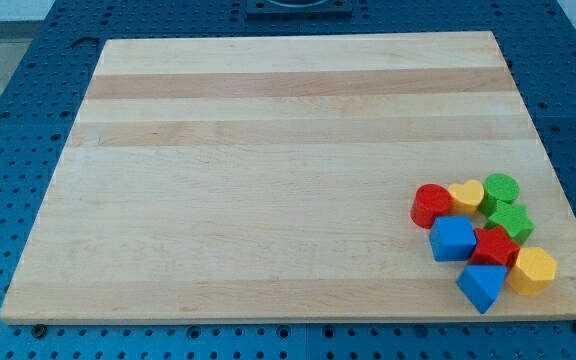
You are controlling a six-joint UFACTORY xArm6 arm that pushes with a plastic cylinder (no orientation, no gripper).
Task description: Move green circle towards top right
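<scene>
- Start at the view's bottom: the blue triangle [480, 287] and the yellow hexagon [532, 271] sit nearest you, close to the bottom edge of the wooden board [268, 200]. You leave both alone; they play no part in this push.
- Just above them lie the blue cube [453, 240] and the red star [495, 246], packed tight together in the middle of the cluster. Keep your path off these.
- Next up is the green star [511, 219], which touches your target from below. You want to enter here with care, since a push begun too low will likely drag this star along.
- Your target, the green circle [501, 189], sits at the top right of the cluster, near the board's right edge, with the yellow heart [466, 195] against its left side and the red cylinder [431, 205] beyond that.
- Aim, in my judgement, for the circle's lower left face, slipping in between heart and star, then drive up and to the right. The gap looks narrow, so expect to nudge a neighbour.
- Watch the right edge: the circle has little room sideways, so favour the upward part of the stroke.
- You have no pincer on this rig, and my tip does not show in the view, so you cannot tell where it stands relative to the blocks.
- The far stretch of board toward the view's top right holds no blocks to obstruct the run.
</scene>
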